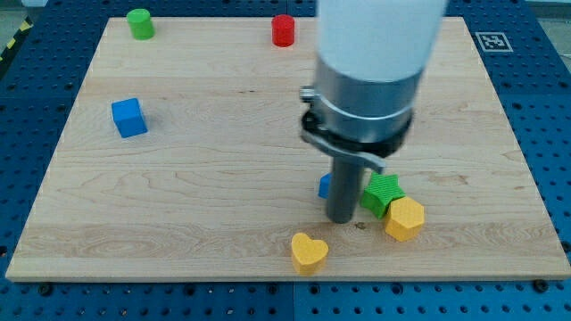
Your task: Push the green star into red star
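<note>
The green star [384, 193] lies at the board's lower right, touching a yellow hexagon [404, 218] just below and to its right. My tip [341, 218] rests on the board right at the green star's left side. No red star shows; it may be hidden behind the arm. A small blue block [325, 185] peeks out from behind the rod on its left, its shape hidden.
A yellow heart [309, 251] lies near the view's bottom edge. A blue cube [128, 117] sits at the left. A green cylinder [139, 23] and a red cylinder [283, 30] stand along the top edge. The arm's wide body [379, 53] covers the upper middle right.
</note>
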